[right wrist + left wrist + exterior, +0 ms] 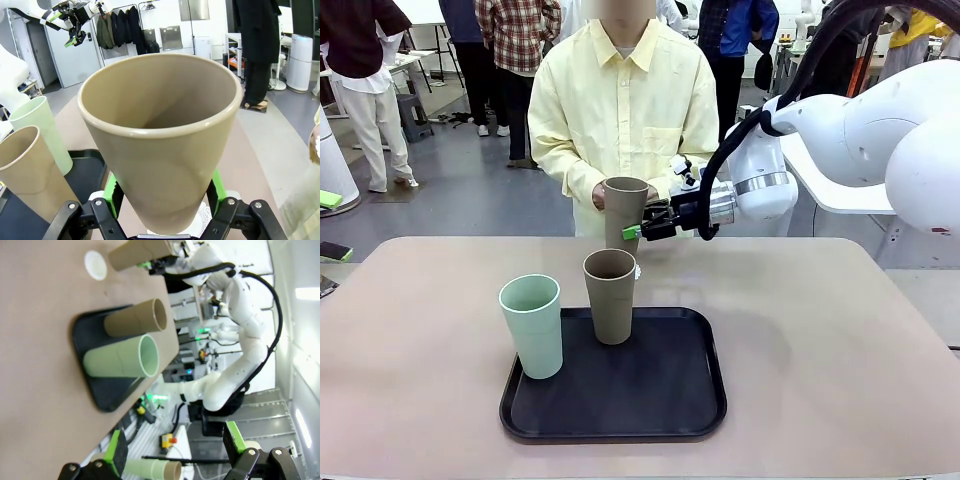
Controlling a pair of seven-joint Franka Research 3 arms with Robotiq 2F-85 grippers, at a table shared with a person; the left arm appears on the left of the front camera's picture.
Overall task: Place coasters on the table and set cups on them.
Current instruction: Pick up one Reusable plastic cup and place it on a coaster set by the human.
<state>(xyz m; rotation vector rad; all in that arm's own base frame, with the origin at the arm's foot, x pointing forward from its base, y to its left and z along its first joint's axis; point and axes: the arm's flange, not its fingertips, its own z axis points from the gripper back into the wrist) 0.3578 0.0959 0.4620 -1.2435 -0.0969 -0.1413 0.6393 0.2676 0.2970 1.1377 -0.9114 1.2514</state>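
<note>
While the right tool [636,230] clamps a taupe cup [625,200], the left tool [175,446] gapes empty

Two taupe cups [610,297] [625,210], one mint cup [532,327], one coaster [95,264], one black tray [660,390].

In the right wrist view the held cup [160,145] covers much of the right tool [162,200] and most of the coaster [204,223] at lower centre. In the front view its base is lost behind the tray cup [610,295], and the person's hands [599,196] sit mostly behind it. The left wrist view's bottom edge crops the left tool [173,437].
</note>
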